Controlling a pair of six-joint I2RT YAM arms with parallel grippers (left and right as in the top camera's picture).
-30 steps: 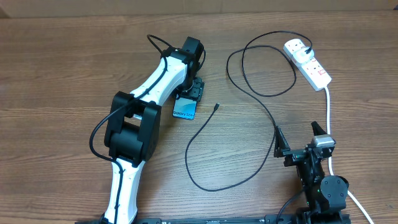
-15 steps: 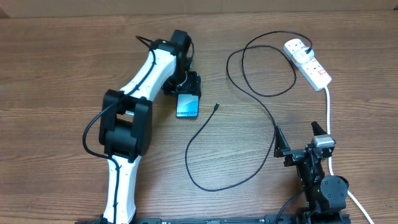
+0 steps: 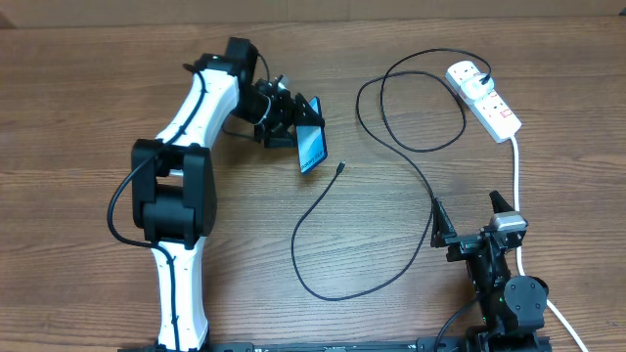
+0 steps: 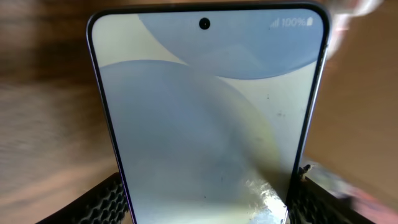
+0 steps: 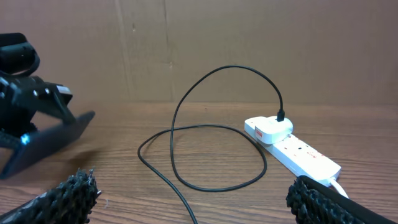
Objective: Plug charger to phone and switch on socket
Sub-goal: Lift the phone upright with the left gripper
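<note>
Left arm reaches from the near-left base up toward the far side, elbow bent, wrist turned to the right. The left gripper (image 3: pixel 285 117) has its fingers (image 4: pixel 104 200) pressed against both lower edges of the phone (image 3: pixel 311 149), gripping it. The phone sits tilted, centre-left over the table (image 3: pixel 88 88). The left wrist view is filled by the lit screen, with a camera hole and "100%" at the top, which the overhead view cannot resolve. The right wrist view shows the phone edge-on as a dark slanted slab at far left, its low end clear of the wood. Right arm sits folded at the near-right edge, and the right gripper (image 3: pixel 468 210) points toward the far side with its fingers (image 5: pixel 59 198) spread wide and nothing between them. The charger (image 3: pixel 339 168) has its black tip lying on the table just right of the phone, not touching it; the cable loops near, then runs far right to its white plug (image 3: pixel 467 74) on the socket (image 3: pixel 492 106). A thick white cord (image 3: pixel 515 166) runs from the socket toward the near side.
</note>
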